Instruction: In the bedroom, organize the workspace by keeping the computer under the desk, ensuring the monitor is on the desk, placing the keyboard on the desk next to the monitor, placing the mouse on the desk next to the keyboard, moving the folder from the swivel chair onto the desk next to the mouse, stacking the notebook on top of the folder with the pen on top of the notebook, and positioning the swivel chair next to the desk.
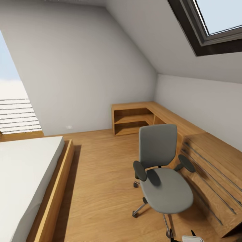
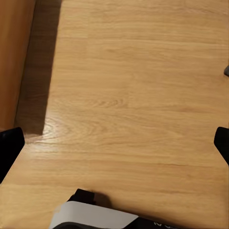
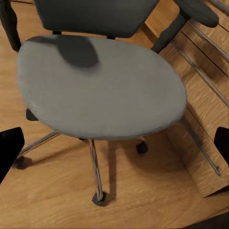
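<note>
So we're in the attic bedroom, facing the swivel chair (image 1: 163,174), which is parked right beside the long wooden desk (image 1: 188,129) running along the right wall. The seat looks bare in both the head view and the right wrist view, so no folder is lying on it that we can spot. No monitor, keyboard, mouse, notebook or pen can be seen on the stretch of desk we can see either, though the near end is cut off by the frame.

Our guess is we're at the chair step, either hunting for the folder or about to nudge the chair into place. The next move probably calls for looking around for the missing stuff, or rolling closer and getting a hand on the backrest without snagging the armrests or the wheeled base.

As for the pincers: the right gripper (image 3: 114,143) hangs above the chair seat with its dark fingertips (image 3: 9,148) at opposite edges of the picture, so it's spread wide and holding nothing. The left gripper (image 2: 114,143) is the same deal, splayed wide over the bare wood floor (image 2: 129,90), touching nothing. The bed (image 1: 23,174) sits off to the left, well apart from all this
</note>
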Controlling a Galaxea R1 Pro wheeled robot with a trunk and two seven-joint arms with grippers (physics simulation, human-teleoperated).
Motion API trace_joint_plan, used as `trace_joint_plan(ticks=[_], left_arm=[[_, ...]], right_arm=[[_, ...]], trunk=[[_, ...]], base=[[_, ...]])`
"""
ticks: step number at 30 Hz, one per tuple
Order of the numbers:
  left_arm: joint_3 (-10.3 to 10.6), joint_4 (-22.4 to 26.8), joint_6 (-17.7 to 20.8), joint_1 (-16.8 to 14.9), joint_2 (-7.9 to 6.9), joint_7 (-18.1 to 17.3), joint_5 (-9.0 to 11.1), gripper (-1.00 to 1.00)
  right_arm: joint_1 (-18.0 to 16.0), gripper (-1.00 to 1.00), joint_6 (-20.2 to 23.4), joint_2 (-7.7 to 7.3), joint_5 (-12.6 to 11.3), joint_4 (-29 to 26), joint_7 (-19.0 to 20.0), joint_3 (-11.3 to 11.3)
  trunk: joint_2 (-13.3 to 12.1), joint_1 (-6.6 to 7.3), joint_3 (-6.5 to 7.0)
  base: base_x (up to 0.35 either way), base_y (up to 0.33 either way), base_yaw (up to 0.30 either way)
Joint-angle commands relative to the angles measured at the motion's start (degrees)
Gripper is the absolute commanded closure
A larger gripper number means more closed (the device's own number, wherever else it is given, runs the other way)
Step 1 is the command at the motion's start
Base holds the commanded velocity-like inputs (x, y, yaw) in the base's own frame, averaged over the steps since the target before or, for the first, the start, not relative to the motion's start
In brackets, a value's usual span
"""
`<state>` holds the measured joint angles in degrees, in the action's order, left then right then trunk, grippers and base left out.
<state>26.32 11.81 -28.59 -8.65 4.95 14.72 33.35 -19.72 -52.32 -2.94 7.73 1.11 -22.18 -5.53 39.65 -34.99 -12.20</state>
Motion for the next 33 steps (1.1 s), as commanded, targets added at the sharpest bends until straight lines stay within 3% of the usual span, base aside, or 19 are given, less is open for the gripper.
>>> trace_joint_plan(ticks=[1,15,27,33], left_arm=[[0.4,0.0,-0.1,-0.1,-0.02,0.5,0.2,-1.00],[0.3,0.0,-0.1,-0.1,-0.11,0.5,0.2,-1.00],[0.6,0.0,-0.1,-0.1,-0.02,0.6,0.0,-1.00],[0.5,0.0,0.0,-0.1,-0.05,0.6,0.2,-1.00]], right_arm=[[-0.1,-1.00,0.0,-0.36,0.4,0.0,-0.6,-0.5],[-0.1,-1.00,1.3,-0.66,0.5,0.0,-0.5,-0.6],[-0.1,-1.00,1.8,-0.70,0.5,0.1,-0.3,-0.6],[-0.1,-1.00,1.8,-0.74,0.5,0.1,-0.3,-0.6]], trunk=[[0.1,0.00,-0.06],[0.1,0.00,0.01],[0.1,0.00,0.01],[0.1,0.00,0.01]], base=[[0.000,0.242,0.259],[0.031,0.280,0.265],[0.148,0.024,0.268],[0.265,0.000,0.077]])
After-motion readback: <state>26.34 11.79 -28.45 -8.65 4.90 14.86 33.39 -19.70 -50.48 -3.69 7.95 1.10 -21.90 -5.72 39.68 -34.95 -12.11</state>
